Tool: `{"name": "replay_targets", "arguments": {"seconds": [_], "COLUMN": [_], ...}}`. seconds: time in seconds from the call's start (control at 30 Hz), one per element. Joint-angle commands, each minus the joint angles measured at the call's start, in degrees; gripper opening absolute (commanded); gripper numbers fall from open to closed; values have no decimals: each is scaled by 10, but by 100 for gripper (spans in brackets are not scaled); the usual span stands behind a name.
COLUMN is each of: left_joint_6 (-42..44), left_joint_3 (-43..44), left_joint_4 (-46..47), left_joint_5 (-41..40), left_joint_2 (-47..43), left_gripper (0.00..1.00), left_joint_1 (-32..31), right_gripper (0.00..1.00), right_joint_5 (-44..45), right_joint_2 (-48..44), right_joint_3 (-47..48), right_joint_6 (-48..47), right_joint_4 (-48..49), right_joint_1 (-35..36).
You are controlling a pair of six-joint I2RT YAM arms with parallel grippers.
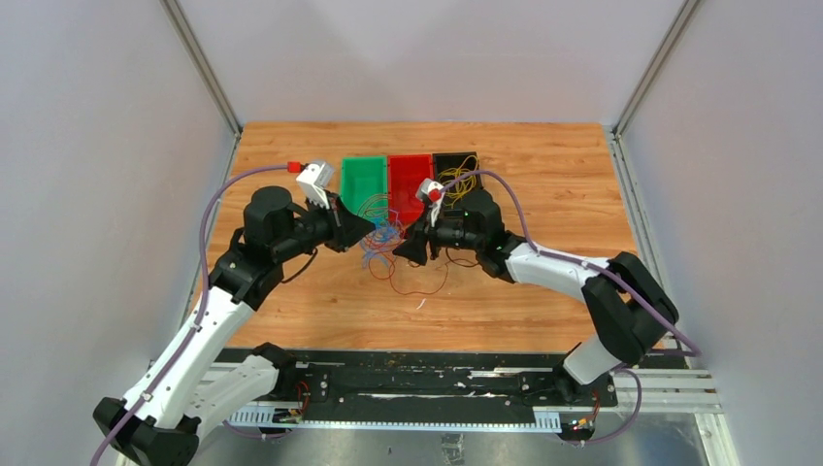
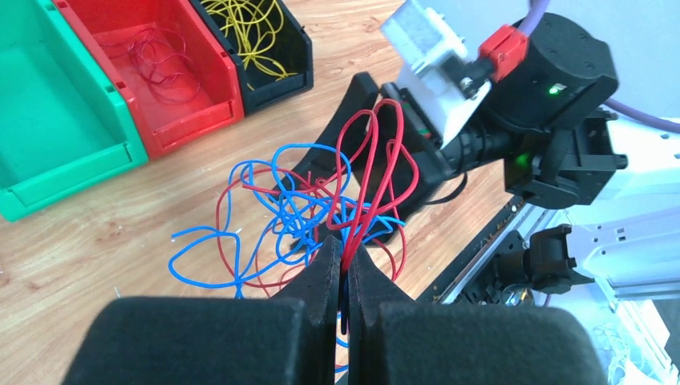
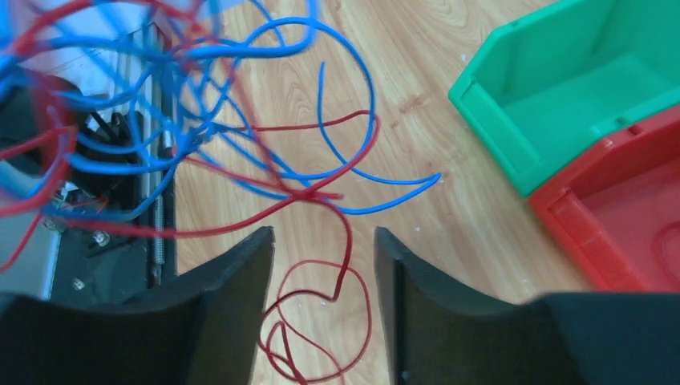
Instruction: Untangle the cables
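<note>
A tangle of red and blue cables (image 1: 386,238) hangs from my left gripper above the wooden table, between my two grippers. My left gripper (image 1: 367,229) is shut on several red cable loops (image 2: 377,160), which rise from its tips (image 2: 345,250) in the left wrist view. Blue cables (image 2: 281,200) hang in the air just beyond it. My right gripper (image 1: 410,250) faces it from the right. It is open (image 3: 323,241), and a thin red cable (image 3: 346,241) hangs loosely in the gap between its fingers, above the table. Blue cables (image 3: 337,160) loop in front of it.
Three bins stand in a row behind the tangle. The green bin (image 1: 364,161) has nothing in it. The red bin (image 1: 410,158) holds red cables (image 2: 156,56). The black bin (image 1: 454,157) holds yellow cables (image 2: 248,32). Grey walls enclose the table.
</note>
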Motion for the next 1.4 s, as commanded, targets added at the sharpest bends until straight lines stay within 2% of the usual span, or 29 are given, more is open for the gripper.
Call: {"name": "replay_targets", "arguments": {"seconds": [0.0, 0.03, 0.07, 0.27, 0.37, 0.4, 0.43, 0.5, 0.53, 0.57, 0.63, 0.77, 0.87, 0.97, 1.03, 1.1, 1.17, 1.23, 1.27, 1.37], "left_joint_6": [-4, 0, 3, 13, 6, 0, -4, -15, -16, -16, -5, 19, 9, 12, 17, 19, 19, 19, 17, 2], "left_joint_3": [-4, -4, -3, -31, -75, -88, -102, -121, -127, -130, -133, -162, -184, -184, -184, -178, -172, -173, -177, -183], "left_joint_4": [11, 3, -10, -94, -91, -89, -85, -82, -79, -76, -61, 33, 85, 94, 116, 130, 138, 143, 147, 126], "left_joint_5": [11, 0, -17, -205, -219, -217, -218, -220, -220, -220, -196, -80, -68, -92, -90, -80, -79, -87, -96, -160], "left_joint_2": [-14, -17, -19, -14, 5, 15, 26, 48, 57, 65, 67, 26, 8, 21, 40, 64, 82, 87, 86, 76], "left_gripper": [0, 0, 0, 0, 5, 11, 23, 70, 85, 91, 99, 100, 100, 99, 91, 67, 32, 6, 0, 0], "left_joint_1": [-4, -4, -4, -4, -4, -4, -4, -4, -4, -4, -4, -4, -4, -4, -4, -4, -4, -4, -4, -4], "right_gripper": [25, 4, 0, 0, 0, 0, 0, 0, 0, 0, 0, 0, 0, 0, 0, 0, 0, 0, 0, 0], "right_joint_5": [35, 38, 43, 130, 127, 131, 137, 148, 149, 150, 150, 161, 170, 147, 123, 114, 132, 168, 189, 280], "right_joint_2": [32, 31, 23, -47, -72, -80, -88, -101, -106, -109, -109, -108, -115, -125, -133, -141, -151, -163, -169, -188], "right_joint_3": [19, 19, 17, 14, 25, 32, 39, 58, 69, 81, 106, 145, 171, 189, 194, 199, 203, 208, 210, 219], "right_joint_6": [21, 19, 13, -41, -52, -72, -78, -87, -92, -97, -102, -102, -98, -89, -78, -71, -69, -75, -78, -92], "right_joint_4": [23, 12, 0, -127, -168, -182, -196, -226, -241, -260, -303, -365, -394, -408, -408, -408, -417, -433, -442, -483], "right_joint_1": [9, 9, 10, 10, 18, 24, 30, 41, 45, 49, 54, 58, 59, 58, 59, 59, 58, 56, 54, 34]}}
